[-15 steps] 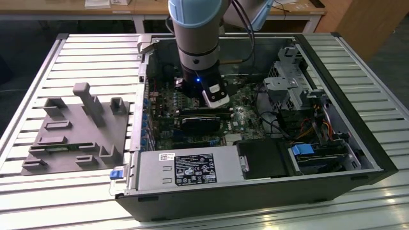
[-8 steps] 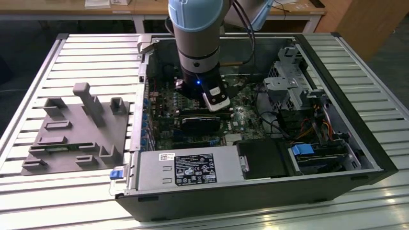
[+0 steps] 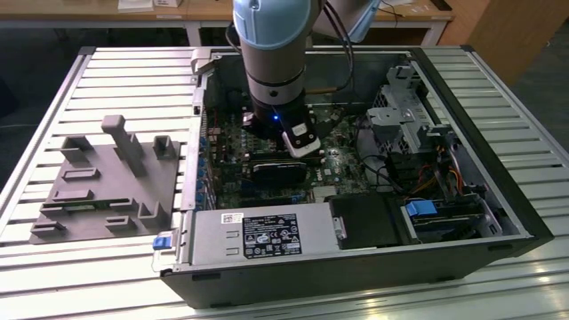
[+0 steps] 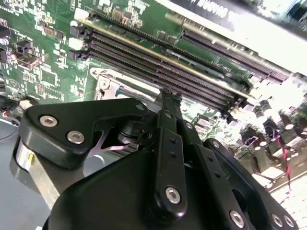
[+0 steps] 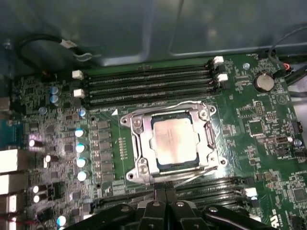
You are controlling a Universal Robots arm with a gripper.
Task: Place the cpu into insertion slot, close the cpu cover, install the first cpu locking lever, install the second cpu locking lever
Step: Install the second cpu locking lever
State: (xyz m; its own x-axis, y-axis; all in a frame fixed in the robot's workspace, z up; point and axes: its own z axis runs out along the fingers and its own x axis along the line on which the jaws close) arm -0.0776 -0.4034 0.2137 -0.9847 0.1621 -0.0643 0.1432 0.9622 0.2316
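Arm descends vertically into the open computer case (image 3: 480,200), wrist pointing down at the motherboard (image 5: 268,120); gripper (image 5: 165,195) fingers (image 4: 165,124) pressed together, holding nothing, poised just beside the insertion slot (image 5: 173,142); cpu (image 5: 175,139) seated in slot; cpu cover (image 5: 138,143) lowered flat around it.

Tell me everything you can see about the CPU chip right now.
The small square silver-grey metal-topped cpu lies flat in the black insertion slot on the green motherboard. The thin silvery metal cpu cover is down around it, framing its top through the window. The black claw sits close beside the socket, not touching the chip.
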